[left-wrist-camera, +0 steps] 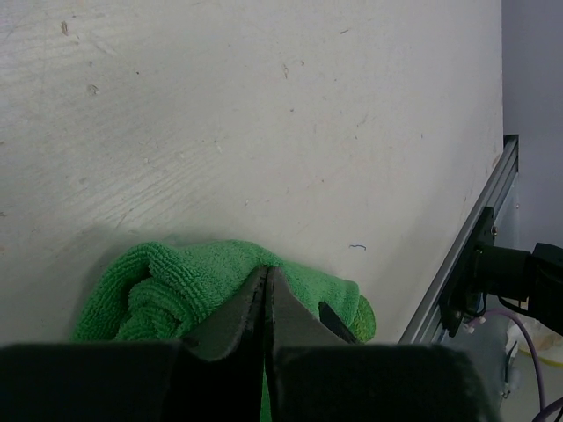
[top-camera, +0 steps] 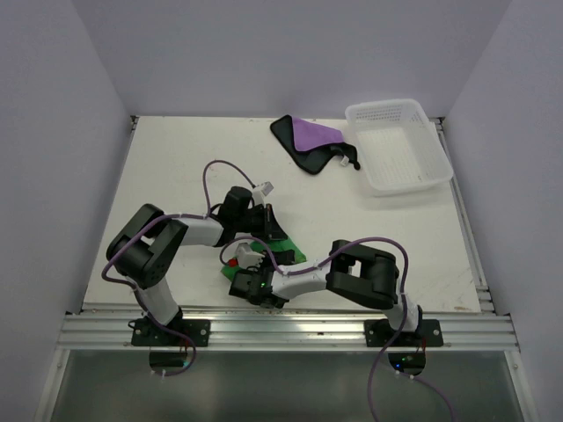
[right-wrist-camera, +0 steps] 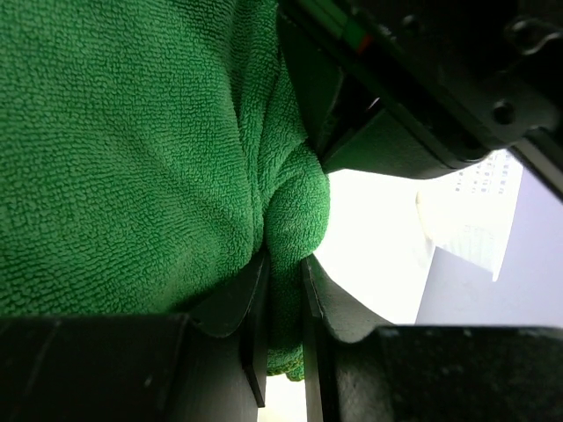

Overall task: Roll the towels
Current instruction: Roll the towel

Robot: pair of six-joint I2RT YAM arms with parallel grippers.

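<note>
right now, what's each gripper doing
left gripper: closed, empty, at the green towel
right gripper: closed on a fold of the green towel

Robot lab (walled table [top-camera: 176, 176], aluminium rail [top-camera: 290, 327])

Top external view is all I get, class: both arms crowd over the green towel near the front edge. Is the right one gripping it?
Observer: Yes. The right wrist view shows the right gripper pinching a fold of the green towel between its fingers.
Operator: And the left?
Observer: The left gripper is shut, nothing held between its fingers; the towel lies bunched at their tips.
</note>
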